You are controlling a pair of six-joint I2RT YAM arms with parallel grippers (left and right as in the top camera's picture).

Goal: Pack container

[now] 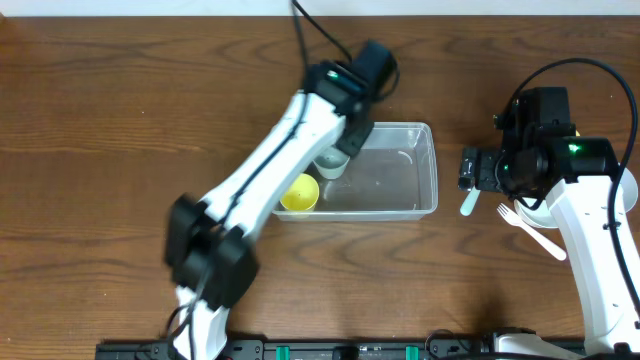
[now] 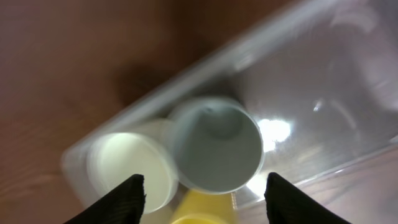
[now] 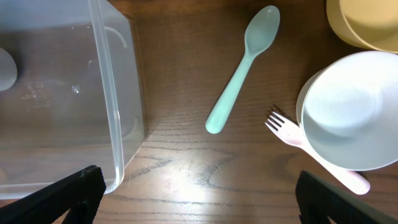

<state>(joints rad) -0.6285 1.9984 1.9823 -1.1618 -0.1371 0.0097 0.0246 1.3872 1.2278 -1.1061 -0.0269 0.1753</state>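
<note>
Clear container lies under the spread left gripper (right gripper likewise spread).

The table is dark brown wood with wavy, darker grain lines. The container at the middle of the overhead view is clear and colourless, with white glints on its floor. In its left end are a bright yellow cup, a pale grey-blue cup and a creamy white cup. In the right wrist view there are a mint-green spoon at upper centre, a pale pink fork and a white bowl at the right, and a buttery yellow bowl in the upper right corner. The left arm and right arm are white with black joints, each with a small green light. The left hand and right hand are black.
</note>
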